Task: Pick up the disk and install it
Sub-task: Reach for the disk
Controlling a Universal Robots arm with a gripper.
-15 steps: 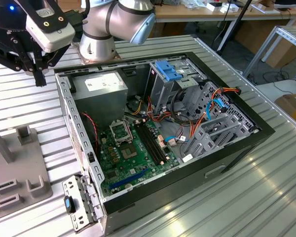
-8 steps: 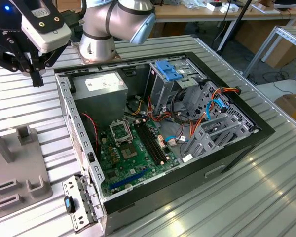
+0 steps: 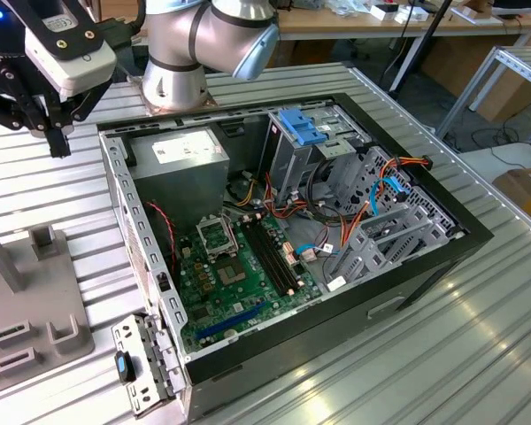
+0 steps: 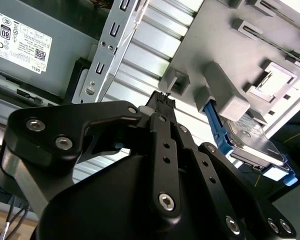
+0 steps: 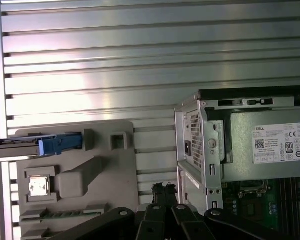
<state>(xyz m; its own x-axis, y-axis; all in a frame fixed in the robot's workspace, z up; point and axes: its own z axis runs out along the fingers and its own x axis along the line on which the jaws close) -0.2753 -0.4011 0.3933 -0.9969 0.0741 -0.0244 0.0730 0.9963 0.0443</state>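
Note:
The disk point(image 4: 252, 142) is a grey metal drive in a bright blue carrier. It stands on edge in a slot of the grey holding fixture point(image 4: 225, 55). In the first wrist view the disk point(image 5: 20, 148) appears edge-on, its blue carrier end point(image 5: 60, 144) against a fixture post. My gripper point(image 4: 162, 100) hangs over the ribbed metal table between the fixture and the open computer case, shut with nothing in it. Its fingertips point(image 5: 163, 189) are apart from the disk. In the exterior view my gripper point(image 3: 58, 142) is high at the left, beside the case's back corner.
The open computer case point(image 3: 115, 177) holds a grey power-supply box point(image 3: 179, 164), a motherboard point(image 3: 234, 274) and a tall metal cage with a blue latch point(image 3: 303, 128). The fixture point(image 3: 35, 292) lies at the exterior view's left. A small metal bracket point(image 3: 142, 363) lies by the case's front corner.

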